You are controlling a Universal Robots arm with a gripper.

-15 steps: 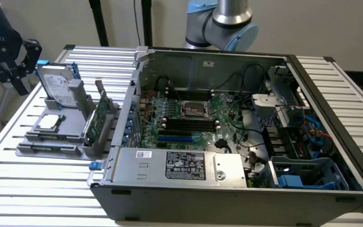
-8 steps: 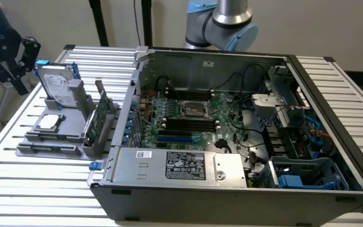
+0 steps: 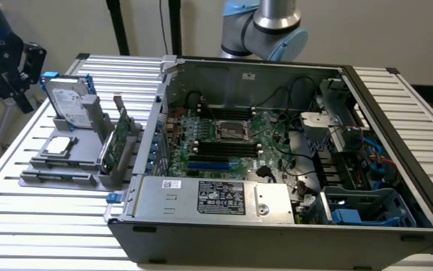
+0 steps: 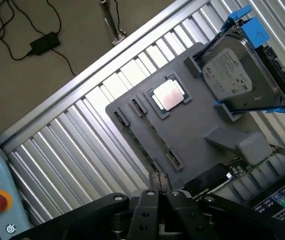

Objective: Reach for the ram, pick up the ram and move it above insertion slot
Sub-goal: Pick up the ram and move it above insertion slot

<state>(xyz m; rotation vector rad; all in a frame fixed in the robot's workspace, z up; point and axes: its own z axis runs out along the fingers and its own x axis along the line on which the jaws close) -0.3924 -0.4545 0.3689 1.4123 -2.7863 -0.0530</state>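
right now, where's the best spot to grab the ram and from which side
Take the ram by its upper long edge, near mid-length. Come straight down from above and pinch across its two flat faces. It appears to stand on edge in a slot of the grey holder, so only that thin top edge is free, and the holder blocks any approach from the side.

A slatted metal table (image 3: 51, 226) carries everything. An open computer case (image 3: 224, 237) sits directly on it and takes up the middle and the exterior view's right. Just beside the case, on the exterior view's left, a grey holder (image 3: 35, 180) rests flat on the slats. The holder bears an upright hard drive (image 3: 69, 101) with blue rails, a processor (image 3: 60, 145), a green expansion card (image 3: 114, 141) on edge, and the ram (image 4: 141, 145) standing in a narrow slot.
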